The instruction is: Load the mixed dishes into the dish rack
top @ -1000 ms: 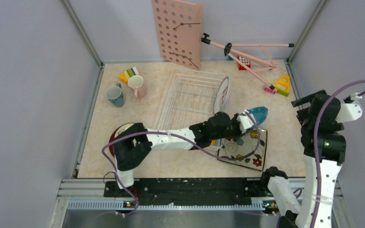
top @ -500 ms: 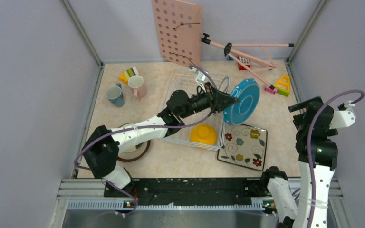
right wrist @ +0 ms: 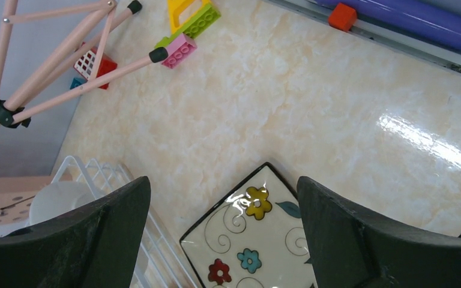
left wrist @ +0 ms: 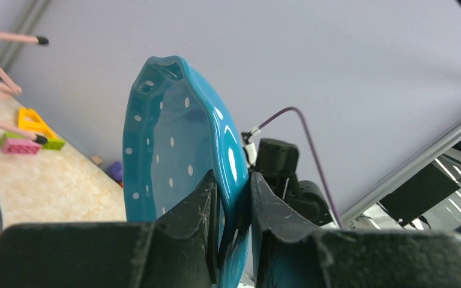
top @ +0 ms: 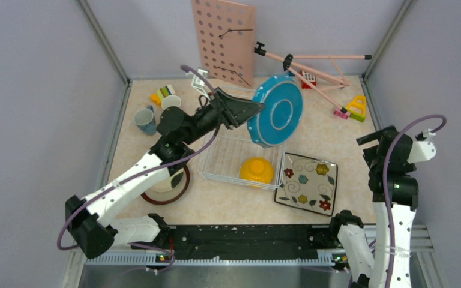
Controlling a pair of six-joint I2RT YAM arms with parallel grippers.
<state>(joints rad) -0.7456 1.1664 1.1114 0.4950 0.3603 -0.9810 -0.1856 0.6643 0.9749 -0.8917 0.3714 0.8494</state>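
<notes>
On the marble table (top: 348, 141), the dish rack (top: 231, 153) is seen at frame centre. Above it, at upper centre, the teal dotted plate (top: 276, 111) is held on edge, its rim pinched by the left gripper (top: 251, 109). The right gripper (right wrist: 223, 231) is spread wide and empty at the right.

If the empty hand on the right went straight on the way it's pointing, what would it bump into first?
Probably the square flowered plate: the right hand, open, points down at that plate's corner. It might instead touch bare table beside it.
</notes>
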